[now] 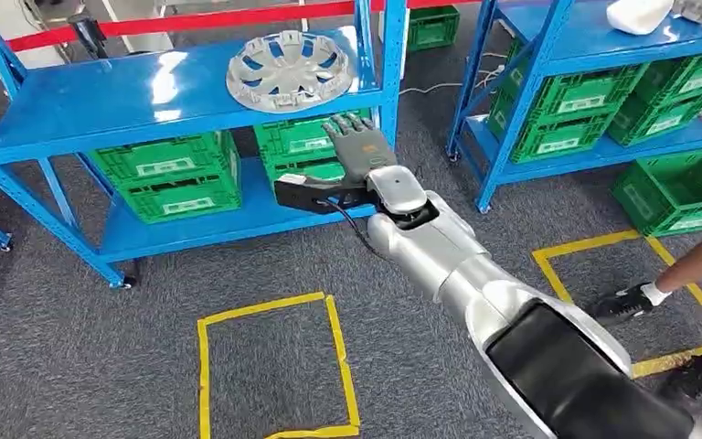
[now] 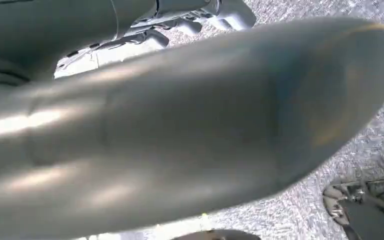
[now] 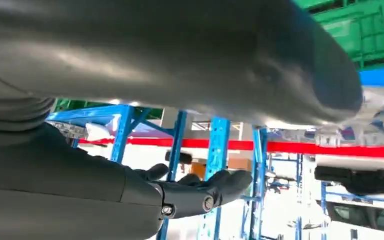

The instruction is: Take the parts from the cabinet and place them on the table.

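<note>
Head view, right hand: the right hand (image 1: 358,144) is stretched out on its silver arm toward the blue cabinet (image 1: 128,96), fingers apart and straight, holding nothing; it sits just below the front edge of the upper shelf, in front of the green crates (image 1: 169,174) on the lower shelf.
Right wrist view, right hand: the thick grey thumb and the dark fingers (image 3: 215,187) lie extended and spread, with nothing between them.
Left hand: the left wrist view is taken up by a large blurred grey shape close to the lens, and I cannot tell whether this hand is open or closed.
Task part: a silver wheel cover (image 1: 288,69) lies flat on the upper shelf of the cabinet, near its right front corner, just above and left of the right hand, not touching it.
Second rack: another blue rack (image 1: 594,46) stands to the right, with more green crates (image 1: 594,105) and a white part (image 1: 638,14) on its top shelf.
Floor: grey carpet with yellow tape squares (image 1: 274,366).
Room: a red barrier tape (image 1: 192,20) runs behind the cabinet; a person's feet in dark shoes (image 1: 626,302) stand at the right edge.
</note>
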You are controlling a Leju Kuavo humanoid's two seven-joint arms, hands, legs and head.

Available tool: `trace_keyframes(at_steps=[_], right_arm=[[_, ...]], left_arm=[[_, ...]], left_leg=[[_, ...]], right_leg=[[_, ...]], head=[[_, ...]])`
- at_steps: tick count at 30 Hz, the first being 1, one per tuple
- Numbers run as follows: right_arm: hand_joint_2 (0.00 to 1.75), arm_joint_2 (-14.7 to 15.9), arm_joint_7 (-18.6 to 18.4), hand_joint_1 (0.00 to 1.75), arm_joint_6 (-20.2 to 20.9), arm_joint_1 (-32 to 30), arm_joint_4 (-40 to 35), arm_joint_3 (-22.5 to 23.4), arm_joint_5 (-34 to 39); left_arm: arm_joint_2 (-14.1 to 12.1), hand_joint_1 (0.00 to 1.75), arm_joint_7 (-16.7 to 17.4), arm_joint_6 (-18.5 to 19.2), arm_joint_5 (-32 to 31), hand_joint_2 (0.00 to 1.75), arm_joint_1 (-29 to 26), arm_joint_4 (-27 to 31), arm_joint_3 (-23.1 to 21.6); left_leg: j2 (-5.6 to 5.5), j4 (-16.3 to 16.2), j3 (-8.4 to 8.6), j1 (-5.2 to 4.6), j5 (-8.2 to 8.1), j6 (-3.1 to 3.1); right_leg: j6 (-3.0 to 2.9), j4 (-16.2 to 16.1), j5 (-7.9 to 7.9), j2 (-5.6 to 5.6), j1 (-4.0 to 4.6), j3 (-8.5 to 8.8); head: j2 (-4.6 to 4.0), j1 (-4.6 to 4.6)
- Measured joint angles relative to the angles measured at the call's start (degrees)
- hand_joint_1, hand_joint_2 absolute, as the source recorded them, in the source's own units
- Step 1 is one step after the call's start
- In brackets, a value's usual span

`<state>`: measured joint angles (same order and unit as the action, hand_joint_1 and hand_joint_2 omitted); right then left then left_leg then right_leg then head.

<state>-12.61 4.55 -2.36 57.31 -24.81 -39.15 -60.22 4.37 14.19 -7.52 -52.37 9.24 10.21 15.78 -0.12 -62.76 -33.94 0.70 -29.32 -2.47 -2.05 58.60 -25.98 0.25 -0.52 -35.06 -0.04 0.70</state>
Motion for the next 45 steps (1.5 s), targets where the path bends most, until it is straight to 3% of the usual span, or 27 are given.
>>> trace_keyframes(at_steps=[3,4,5,8,10,11,13,14,15,18,19,25,28,29,30,31,32,33,36,37,38,40,41,42,45], right_arm=[[0.00,0.00,0.11,0.00,0.00,-0.31,0.02,-0.24,-0.02],[0.00,0.00,0.15,0.00,0.00,-0.47,0.02,-0.33,-0.02],[0.00,0.00,0.20,0.00,0.00,-0.54,0.02,-0.39,-0.02],[0.00,0.00,0.20,0.00,-0.02,-0.45,0.02,-0.46,0.00],[0.00,0.00,0.22,0.00,-0.07,-0.30,0.02,-0.48,0.04],[0.00,0.00,0.22,0.00,-0.07,-0.41,0.02,-0.55,0.09],[0.00,0.00,0.24,0.00,-0.09,-0.41,0.02,-0.72,0.11],[0.00,0.00,0.11,0.00,-0.09,-0.40,0.00,-0.77,0.13],[0.00,0.00,0.13,0.00,-0.09,-0.17,0.00,-0.81,0.15],[0.00,0.02,0.17,0.00,-0.07,-0.29,0.02,-0.94,0.26],[0.00,0.11,0.17,0.00,-0.07,-0.51,0.02,-1.01,0.28],[0.00,0.13,0.17,0.00,-0.07,-0.56,0.02,-1.03,0.28],[0.00,0.15,0.17,0.00,-0.09,-0.67,0.02,-1.05,0.35],[0.00,0.26,0.26,0.00,-0.13,-0.62,0.02,-1.20,0.54],[0.00,0.50,0.44,0.00,-0.15,-0.55,0.07,-1.42,0.61],[0.00,0.70,0.37,0.00,-0.17,-0.68,0.02,-1.62,0.61],[0.00,0.70,0.42,0.00,-0.20,-0.60,0.02,-1.62,0.63],[0.00,0.68,0.44,0.00,-0.24,-0.48,0.02,-1.66,0.66],[0.00,0.70,0.41,0.00,-0.20,-0.91,0.02,-1.79,0.68],[0.00,0.68,0.44,0.00,-0.17,-1.10,0.02,-1.81,0.66],[0.00,0.68,0.44,0.00,-0.17,-1.20,0.02,-1.86,0.68],[0.00,0.68,0.44,0.00,-0.17,-1.18,0.02,-1.86,0.66],[0.00,0.68,0.46,0.00,-0.15,-1.18,0.02,-1.86,0.66],[0.00,0.66,0.46,0.00,-0.13,-1.17,0.09,-1.90,0.68],[0.00,0.61,0.46,0.00,0.02,-1.08,0.02,-2.10,0.72]], left_arm=[[0.00,0.00,0.09,0.24,-0.09,0.00,0.05,-0.02,0.00],[0.00,0.00,0.13,0.26,-0.09,0.00,-0.08,-0.04,0.00],[0.00,0.00,0.20,0.26,-0.09,0.00,-0.14,-0.04,0.00],[-0.07,0.00,0.22,0.26,-0.11,0.00,-0.15,-0.07,0.00],[-0.09,0.00,0.22,0.26,-0.15,0.00,0.08,-0.13,0.02],[-0.07,0.00,0.22,0.28,-0.26,0.00,0.04,-0.09,0.02],[-0.02,0.00,0.22,0.26,-0.28,0.00,-0.03,-0.15,0.04],[0.11,0.00,0.20,0.24,-0.33,0.00,-0.03,-0.13,0.04],[0.00,0.00,0.20,0.24,-0.37,0.00,0.08,-0.13,0.09],[0.02,0.00,0.20,0.22,-0.41,0.00,0.30,-0.13,0.13],[0.04,0.00,0.20,0.22,-0.41,0.00,0.20,-0.15,0.13],[0.06,0.00,0.20,0.22,-0.41,0.00,0.17,-0.15,0.13],[0.07,0.00,0.20,0.22,-0.41,0.00,0.10,-0.15,0.13],[0.09,0.00,0.22,0.22,-0.44,0.00,0.09,-0.17,0.15],[0.07,0.00,0.20,0.22,-0.50,0.00,0.39,-0.22,0.17],[0.04,0.00,0.22,0.22,-0.61,0.00,0.29,-0.20,0.17],[0.07,0.00,0.20,0.22,-0.68,0.00,0.35,-0.22,0.17],[0.09,0.00,0.20,0.22,-0.79,0.00,0.47,-0.24,0.20],[0.09,0.00,0.22,0.26,-0.83,0.00,0.40,-0.26,0.20],[0.09,0.00,0.24,0.26,-0.83,0.00,0.24,-0.31,0.20],[0.09,0.00,0.35,0.26,-0.83,0.00,0.13,-0.31,0.20],[0.04,0.00,0.37,0.26,-0.83,0.00,0.06,-0.31,0.20],[0.00,0.00,0.37,0.26,-0.83,0.00,-0.08,-0.33,0.20],[0.00,0.00,0.35,0.26,-0.83,0.00,-0.12,-0.42,0.22],[0.04,0.00,0.42,0.26,-0.81,0.00,-0.12,-0.35,0.22]], left_leg=[[-0.01,-11.90,-7.55,0.09,-4.57,-0.49],[-0.01,-13.39,-9.11,0.09,-4.53,-0.38],[-0.01,-11.85,-9.14,0.08,-2.62,-0.09],[0.03,2.40,-3.97,0.01,7.23,0.78],[0.10,4.43,-3.30,-0.63,3.69,1.12],[0.11,4.45,-2.88,-0.68,5.13,1.60],[0.04,4.42,-2.17,-0.45,5.00,2.30],[0.04,4.75,-1.58,-0.20,4.93,2.65],[0.01,4.76,-1.27,-0.18,4.69,3.01],[0.00,4.73,-0.71,-0.20,3.73,3.44],[-0.04,4.68,-0.36,-0.20,3.34,3.40],[-0.06,4.66,-0.23,-0.20,3.21,3.39],[-0.14,4.59,0.25,-0.19,2.77,3.31],[-0.19,4.42,1.77,-0.16,1.50,2.90],[-0.17,4.54,2.51,-0.37,0.25,1.81],[-0.14,3.43,2.62,-0.32,-0.02,0.81],[-0.14,0.90,1.65,-0.31,0.26,0.59],[-0.11,-3.35,-0.86,-0.26,-0.17,0.30],[-0.10,-13.16,-8.33,-0.12,-4.94,-0.13],[-0.09,-13.02,-9.19,-0.11,-4.64,-0.15],[-0.09,-10.87,-8.95,-0.12,-3.03,-0.08],[-0.06,-2.03,-6.23,-0.13,3.04,0.37],[0.05,3.34,-4.70,-0.18,7.73,0.80],[0.05,4.20,-4.79,-0.57,6.19,0.92],[0.09,4.43,-3.91,-0.62,6.07,2.14]], right_leg=[[-0.39,0.02,-0.88,0.02,0.15,0.69],[-0.39,0.04,-1.22,0.11,0.18,1.02],[-0.32,0.05,-1.64,0.22,0.19,1.59],[0.06,0.04,-3.14,0.23,0.19,3.72],[0.72,0.00,-3.69,0.18,0.26,3.78],[1.24,-0.18,-4.07,0.11,0.29,3.96],[1.66,0.37,-4.05,0.12,0.51,4.62],[2.00,1.30,-4.37,0.06,0.32,4.16],[2.20,3.70,-4.77,0.03,0.27,2.94],[2.95,16.03,-9.45,-0.01,0.11,-5.32],[3.03,18.04,-9.89,-0.02,0.09,-7.24],[3.03,18.14,-9.68,-0.02,0.07,-7.60],[2.97,17.02,-8.19,-0.02,0.03,-7.92],[2.72,7.22,-0.83,-0.05,0.01,-5.02],[1.59,0.74,0.48,-0.20,0.53,-2.56],[0.39,0.20,0.77,0.03,0.17,-1.19],[0.01,0.06,0.42,0.00,0.11,-0.52],[-0.33,-0.02,-0.01,0.00,0.08,-0.03],[-0.49,0.01,-1.49,0.05,0.14,1.35],[-0.48,0.01,-2.03,0.16,0.13,2.07],[-0.44,0.01,-2.61,0.23,0.13,2.82],[-0.19,0.01,-3.91,0.25,0.13,4.66],[0.10,-0.14,-4.69,0.21,0.13,5.08],[0.54,0.14,-5.24,0.26,0.35,5.84],[1.59,-0.18,-5.44,0.30,0.50,6.38]], head=[[0.00,-0.02],[0.00,-0.02],[0.00,0.02],[0.00,0.00],[0.00,0.18],[0.00,0.09],[0.00,0.11],[0.00,0.07],[0.00,-0.04],[0.00,-0.06],[0.00,-0.08],[0.00,-0.09],[0.00,-0.06],[0.00,-0.08],[0.00,0.00],[0.00,-0.04],[0.00,0.03],[0.00,0.46],[0.00,0.42],[0.00,0.33],[0.00,0.40],[0.00,0.37],[0.00,0.37],[0.00,0.37],[0.00,0.51]])
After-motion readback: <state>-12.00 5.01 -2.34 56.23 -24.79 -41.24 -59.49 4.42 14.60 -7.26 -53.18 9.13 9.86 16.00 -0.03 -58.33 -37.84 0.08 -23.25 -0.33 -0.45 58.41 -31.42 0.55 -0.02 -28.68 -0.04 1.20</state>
